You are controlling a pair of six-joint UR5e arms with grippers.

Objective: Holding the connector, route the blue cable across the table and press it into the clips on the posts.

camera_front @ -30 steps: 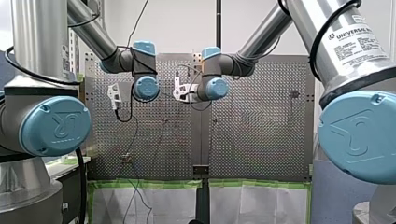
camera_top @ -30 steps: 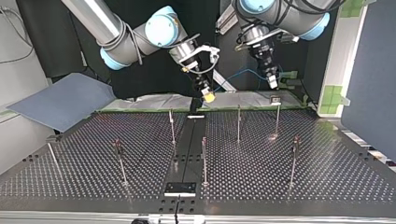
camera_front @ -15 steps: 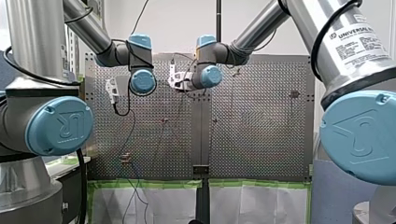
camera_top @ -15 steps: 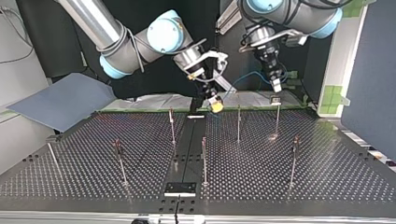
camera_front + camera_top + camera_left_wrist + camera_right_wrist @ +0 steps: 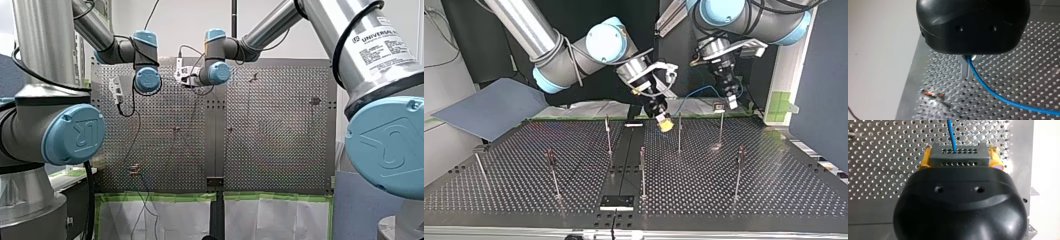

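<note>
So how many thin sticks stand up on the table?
7 posts. Top view, back row: left, middle, right. Front row: far left, left, middle, right. Arms could hide more.

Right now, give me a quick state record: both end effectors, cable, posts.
right end effector: shut on connector
left end effector: shut on blue cable
cable run: hangs between the two end effectors, over the table's far edge in the top view
posts: upright, no cable seen in their clips

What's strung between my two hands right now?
The blue cable, running in an arc from the connector in my right hand to my left hand; the top view shows it.
</note>
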